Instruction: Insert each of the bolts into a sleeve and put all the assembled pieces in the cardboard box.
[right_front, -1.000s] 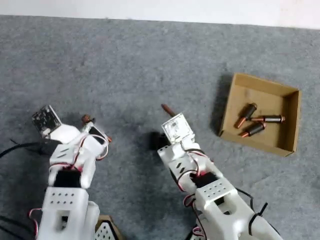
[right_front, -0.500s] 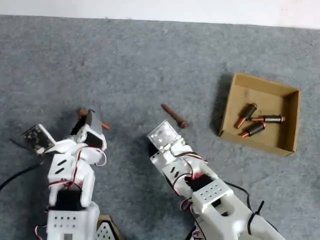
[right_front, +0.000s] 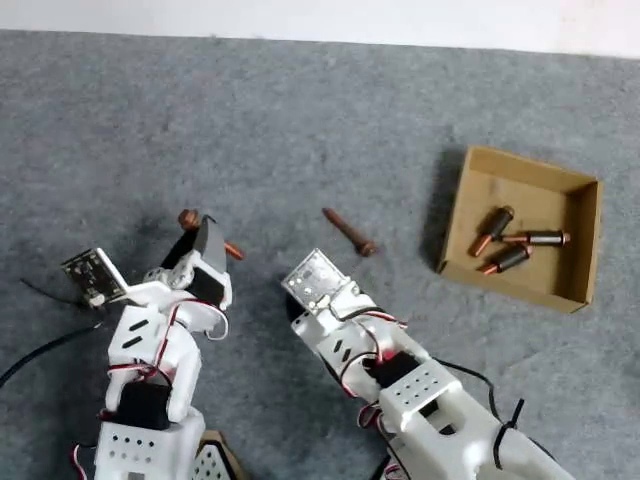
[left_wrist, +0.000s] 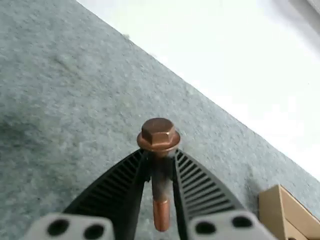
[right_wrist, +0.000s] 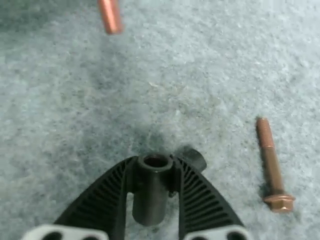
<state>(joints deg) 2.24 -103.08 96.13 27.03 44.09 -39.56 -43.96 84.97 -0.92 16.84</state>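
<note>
At the left, the left hand (left_wrist: 160, 162) was clenched on a copper bolt (left_wrist: 159, 140). It gripped the shank below the hexagonal head (a sensible hold, I judged, since the plain end is what must enter a sleeve). In the high view that bolt (right_front: 207, 233) crossed the fingers above the grey worktop (right_front: 300, 120), head on the outer side and tip standing free toward the other arm.

Next, the right hand (right_wrist: 155, 167) was closed around a black sleeve (right_wrist: 151, 192), with the open bore turned outward toward the held bolt's tip. The two parts were near but apart, and looked roughly lined up for insertion. A small dark shape lay just behind the sleeve; I could not tell what it was.

Farther right, a loose bolt (right_front: 348, 231) lay flat on the worktop, apart from both hands. At the far right sat the cardboard box (right_front: 520, 166) with three assembled pieces (right_front: 505, 260) inside, so the job seemed past halfway, with two bolts left to sleeve.
</note>
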